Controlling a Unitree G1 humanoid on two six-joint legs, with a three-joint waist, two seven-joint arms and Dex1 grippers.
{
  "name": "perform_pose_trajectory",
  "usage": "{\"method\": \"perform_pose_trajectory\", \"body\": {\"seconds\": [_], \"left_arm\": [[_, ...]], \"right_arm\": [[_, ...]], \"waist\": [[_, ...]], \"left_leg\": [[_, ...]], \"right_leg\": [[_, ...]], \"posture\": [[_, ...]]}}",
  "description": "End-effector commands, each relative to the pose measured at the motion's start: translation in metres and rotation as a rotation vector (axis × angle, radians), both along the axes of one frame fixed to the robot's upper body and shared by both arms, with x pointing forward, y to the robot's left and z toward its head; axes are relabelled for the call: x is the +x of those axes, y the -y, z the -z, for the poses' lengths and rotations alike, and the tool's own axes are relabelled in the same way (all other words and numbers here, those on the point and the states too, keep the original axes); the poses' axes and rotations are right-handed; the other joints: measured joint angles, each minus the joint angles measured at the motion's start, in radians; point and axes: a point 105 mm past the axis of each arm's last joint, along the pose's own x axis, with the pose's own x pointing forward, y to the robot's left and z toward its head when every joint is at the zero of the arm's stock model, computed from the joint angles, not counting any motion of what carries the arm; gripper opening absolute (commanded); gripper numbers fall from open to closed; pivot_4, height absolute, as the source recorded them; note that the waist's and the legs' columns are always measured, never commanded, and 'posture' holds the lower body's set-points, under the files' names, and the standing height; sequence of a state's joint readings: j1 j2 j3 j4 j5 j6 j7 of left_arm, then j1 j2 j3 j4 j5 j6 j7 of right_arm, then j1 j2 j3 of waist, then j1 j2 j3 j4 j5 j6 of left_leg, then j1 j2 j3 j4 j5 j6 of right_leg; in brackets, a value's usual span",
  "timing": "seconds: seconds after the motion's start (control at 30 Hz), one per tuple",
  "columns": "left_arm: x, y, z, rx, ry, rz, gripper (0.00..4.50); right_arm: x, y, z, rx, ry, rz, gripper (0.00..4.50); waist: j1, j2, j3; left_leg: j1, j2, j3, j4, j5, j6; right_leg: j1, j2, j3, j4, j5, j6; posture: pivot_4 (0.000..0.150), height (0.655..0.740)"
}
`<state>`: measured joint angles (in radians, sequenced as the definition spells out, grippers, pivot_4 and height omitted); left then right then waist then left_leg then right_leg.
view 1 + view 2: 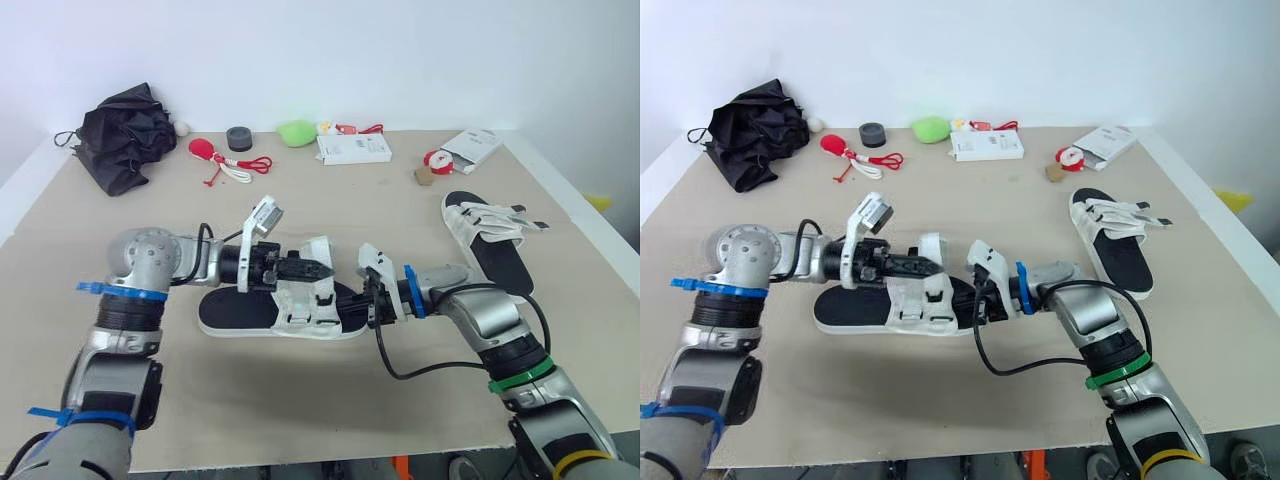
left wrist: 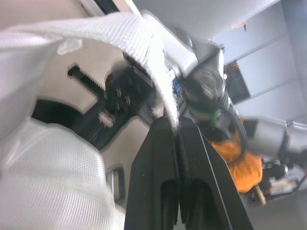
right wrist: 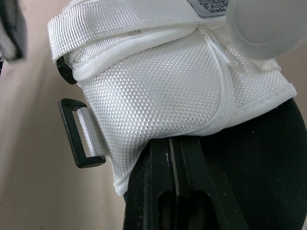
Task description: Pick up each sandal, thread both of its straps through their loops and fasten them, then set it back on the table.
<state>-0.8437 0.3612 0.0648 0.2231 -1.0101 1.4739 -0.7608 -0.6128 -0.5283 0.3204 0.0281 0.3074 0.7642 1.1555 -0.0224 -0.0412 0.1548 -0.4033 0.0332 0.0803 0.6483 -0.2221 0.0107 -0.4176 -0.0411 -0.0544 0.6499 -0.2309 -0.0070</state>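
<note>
2 sandals: mid sandal (image 1: 240, 312), right sandal (image 1: 495, 250) at table (image 1: 300, 400) edge | room near | left gripper (image 1: 320, 268) pinching strap (image 2: 158, 72) | right gripper (image 1: 358, 300) clamping mid sandal

Sandal (image 1: 300, 300) upper and strap (image 2: 144, 43): white woven cloth, coarse dimpled weave, faint sheen. Footbed (image 3: 268, 163): black, matt. Loop (image 3: 68, 132): black plastic, smooth. Table (image 1: 300, 410): beige, matt. Far-left bundle (image 1: 120, 135): black cloth, crumpled.

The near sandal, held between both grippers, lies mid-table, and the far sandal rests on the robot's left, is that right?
Not quite: the left eye view shows the far sandal on the robot's right. The near sandal does lie mid-table, held between the left gripper and the right gripper.
</note>
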Motion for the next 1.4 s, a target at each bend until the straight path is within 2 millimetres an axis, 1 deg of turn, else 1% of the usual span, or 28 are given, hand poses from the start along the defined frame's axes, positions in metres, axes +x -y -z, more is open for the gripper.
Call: {"method": "perform_pose_trajectory", "body": {"seconds": [0.03,0.13,0.27,0.4,0.6,0.93,1.03,1.1,1.2,1.4], "left_arm": [[0.003,0.006,-0.014,-0.046,-0.009,-0.008,0.06],[-0.001,0.009,-0.008,-0.017,-0.027,0.004,0.06],[-0.004,0.003,0.007,0.054,-0.071,-0.002,0.06],[-0.002,-0.004,0.018,0.109,-0.068,-0.028,0.06],[0.003,-0.007,0.029,0.151,-0.044,-0.058,0.06],[-0.001,0.002,0.022,0.07,-0.165,-0.013,0.06],[-0.003,0.001,0.027,0.084,-0.177,-0.012,0.06],[-0.009,-0.002,0.036,0.121,-0.174,-0.004,0.06],[-0.012,-0.007,0.043,0.152,-0.18,-0.007,0.06],[-0.016,-0.006,0.046,0.179,-0.163,0.002,0.06]], "right_arm": [[-0.006,-0.002,0.023,-0.063,-0.064,-0.003,0.0],[-0.005,-0.002,0.024,-0.064,-0.059,-0.002,0.0],[-0.004,-0.002,0.023,-0.063,-0.054,0.002,0.0],[-0.004,-0.002,0.024,-0.061,-0.053,0.005,0.0],[-0.004,-0.004,0.024,-0.055,-0.052,0.003,0.0],[-0.003,-0.002,0.024,-0.059,-0.049,0.009,0.0],[-0.003,-0.002,0.024,-0.058,-0.048,0.01,0.0],[-0.003,-0.003,0.024,-0.055,-0.047,0.012,0.0],[-0.003,-0.002,0.024,-0.056,-0.048,0.013,0.0],[-0.002,-0.002,0.024,-0.059,-0.046,0.013,0.0]], "waist": [[-0.001,0.0,0.0],[-0.001,0.0,0.0],[-0.001,0.0,0.0],[-0.001,0.0,0.0],[-0.001,0.0,0.0],[-0.001,0.0,0.0],[-0.001,0.0,0.0],[-0.001,0.0,0.0],[-0.001,0.0,0.0],[-0.001,0.0,0.0]], "left_leg": [[0.0,0.0,0.0,0.0,0.0,0.0],[0.0,0.001,0.0,0.0,0.0,-0.001],[0.001,0.002,0.0,0.0,0.001,-0.002],[0.001,0.002,0.0,0.001,0.002,-0.003],[0.001,0.002,0.0,0.001,0.002,-0.003],[0.001,0.003,0.0,0.002,0.002,-0.003],[0.001,0.003,0.0,0.002,0.002,-0.003],[0.001,0.003,0.0,0.002,0.002,-0.003],[0.001,0.004,0.0,0.001,0.002,-0.003],[0.001,0.004,0.0,0.001,0.002,-0.003]], "right_leg": [[0.0,0.0,0.0,0.0,0.0,0.0],[0.0,0.001,0.0,0.001,0.0,0.0],[0.0,0.002,0.0,0.002,0.001,-0.001],[0.0,0.002,0.0,0.002,0.001,-0.001],[0.0,0.002,0.0,0.002,0.002,-0.002],[0.0,0.003,0.0,0.002,0.002,-0.003],[0.0,0.003,0.0,0.002,0.002,-0.003],[0.0,0.003,0.0,0.002,0.002,-0.003],[0.0,0.003,0.0,0.002,0.002,-0.003],[-0.001,0.003,0.0,0.002,0.002,-0.003]], "posture": [[0.15,0.74],[0.15,0.74],[0.15,0.74],[0.15,0.74],[0.15,0.74],[0.15,0.74],[0.15,0.74],[0.15,0.74],[0.15,0.74],[0.15,0.74]]}}
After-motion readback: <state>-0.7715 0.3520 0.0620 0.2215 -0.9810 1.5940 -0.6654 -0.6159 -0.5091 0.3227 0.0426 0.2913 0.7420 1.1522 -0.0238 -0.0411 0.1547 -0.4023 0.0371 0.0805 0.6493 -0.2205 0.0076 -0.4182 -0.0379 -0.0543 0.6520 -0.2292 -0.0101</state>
